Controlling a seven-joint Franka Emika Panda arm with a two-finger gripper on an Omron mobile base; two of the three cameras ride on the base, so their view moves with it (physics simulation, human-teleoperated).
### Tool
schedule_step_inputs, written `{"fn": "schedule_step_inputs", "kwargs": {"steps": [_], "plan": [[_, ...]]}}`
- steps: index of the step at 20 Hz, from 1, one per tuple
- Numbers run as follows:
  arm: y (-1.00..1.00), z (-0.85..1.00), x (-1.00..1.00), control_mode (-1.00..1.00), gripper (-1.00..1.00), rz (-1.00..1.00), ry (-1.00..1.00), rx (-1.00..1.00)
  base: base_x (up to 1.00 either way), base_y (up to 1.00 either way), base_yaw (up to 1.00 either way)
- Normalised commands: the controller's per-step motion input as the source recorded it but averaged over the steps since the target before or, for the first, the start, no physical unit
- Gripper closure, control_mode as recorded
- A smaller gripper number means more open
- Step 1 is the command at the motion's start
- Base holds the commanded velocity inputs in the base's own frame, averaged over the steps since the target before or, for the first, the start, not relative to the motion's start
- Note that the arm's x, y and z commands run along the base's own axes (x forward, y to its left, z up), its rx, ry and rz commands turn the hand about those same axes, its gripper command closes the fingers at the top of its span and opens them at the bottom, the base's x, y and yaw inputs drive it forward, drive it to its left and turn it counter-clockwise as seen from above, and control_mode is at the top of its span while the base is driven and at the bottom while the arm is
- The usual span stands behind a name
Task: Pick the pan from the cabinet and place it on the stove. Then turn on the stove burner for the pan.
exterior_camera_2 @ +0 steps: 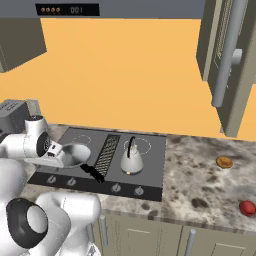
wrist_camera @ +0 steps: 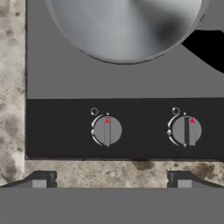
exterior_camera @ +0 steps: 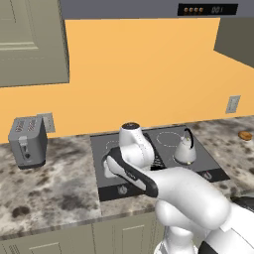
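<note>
The grey pan [exterior_camera_2: 75,154] sits on the front left burner of the black stove [exterior_camera_2: 150,172], its black handle [exterior_camera_2: 92,173] pointing toward the front knobs. In the hand view the pan [wrist_camera: 124,26] is at the top, with its handle [wrist_camera: 208,46] at the upper right. My gripper [wrist_camera: 112,180] hovers open over the stove's front edge with nothing between its fingers. Ahead of it are two round knobs, the left knob [wrist_camera: 107,130] and the right knob [wrist_camera: 187,130], both with red marks pointing up. The cabinet [exterior_camera_2: 227,55] hangs at the upper right, its door with the long bar handle swung open.
A small silver kettle [exterior_camera_2: 131,160] stands on the stove's right half, also kettle [exterior_camera: 185,149]. A grey toaster [exterior_camera: 27,141] is on the counter to the left. An orange item [exterior_camera_2: 224,162] and a red item [exterior_camera_2: 247,207] lie on the counter to the right.
</note>
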Motion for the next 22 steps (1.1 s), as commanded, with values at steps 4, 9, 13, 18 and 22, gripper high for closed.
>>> {"fn": "schedule_step_inputs", "kwargs": {"steps": [4, 9, 13, 18, 22], "plan": [[0.02, -0.28, 0.15, -1.0, -1.0, -0.06, 0.1, 0.0, 0.0, 0.0, 0.0], [0.0, -0.35, 0.03, -1.0, -1.0, -0.07, 0.08, 0.0, 0.0, 0.0, 0.0], [0.0, -0.36, 0.01, -1.0, -1.0, -0.06, 0.06, 0.0, 0.0, 0.0, 0.0], [0.0, -0.37, 0.0, -1.0, -1.0, -0.06, 0.03, 0.0, 0.0, 0.0, 0.0], [0.0, -0.28, 0.0, -1.0, -1.0, -0.04, 0.0, 0.0, 0.0, 0.0, 0.0]]}}
